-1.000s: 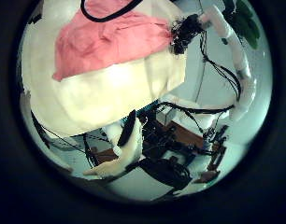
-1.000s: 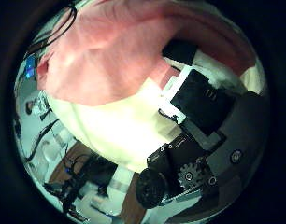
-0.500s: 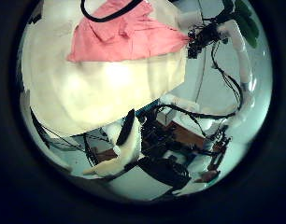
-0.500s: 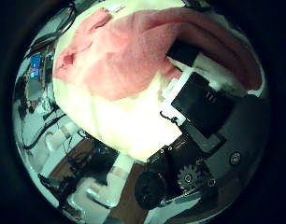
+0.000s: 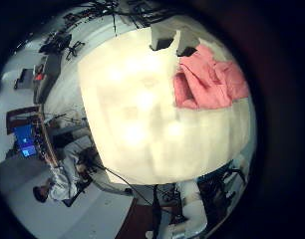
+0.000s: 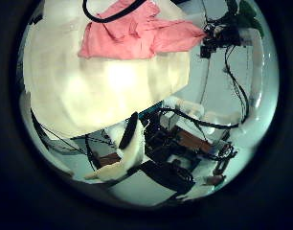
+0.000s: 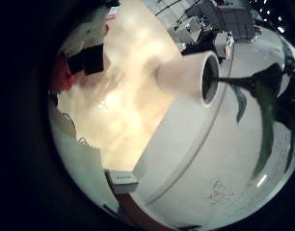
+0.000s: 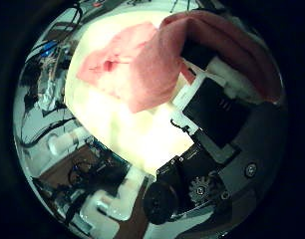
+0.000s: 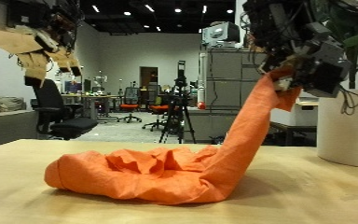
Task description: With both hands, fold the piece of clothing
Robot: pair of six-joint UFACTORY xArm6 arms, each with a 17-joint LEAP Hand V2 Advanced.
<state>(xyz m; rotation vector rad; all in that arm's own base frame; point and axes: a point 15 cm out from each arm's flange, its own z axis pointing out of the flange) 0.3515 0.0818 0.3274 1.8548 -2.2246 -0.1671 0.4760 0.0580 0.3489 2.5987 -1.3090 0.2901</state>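
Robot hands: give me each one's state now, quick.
Left robot hand: raised off the table, open, holding nothing.
Right robot hand: shut on the cloth, lifting one end.

The right little finger side palm view looked out over a broad, pale worktop [image 7: 138, 96]. A white, cylinder-shaped pot [image 7: 189, 76] stood on the worktop near its edge. Beside the pot, a plant [image 7: 273, 96] showed dark leaves. At the far side of the worktop a small patch of the piece of clothing [image 7: 63, 72] showed, with a dark part of a hand [image 7: 88, 60] just beside it. Whether the hand's fingers held the cloth could not be told.
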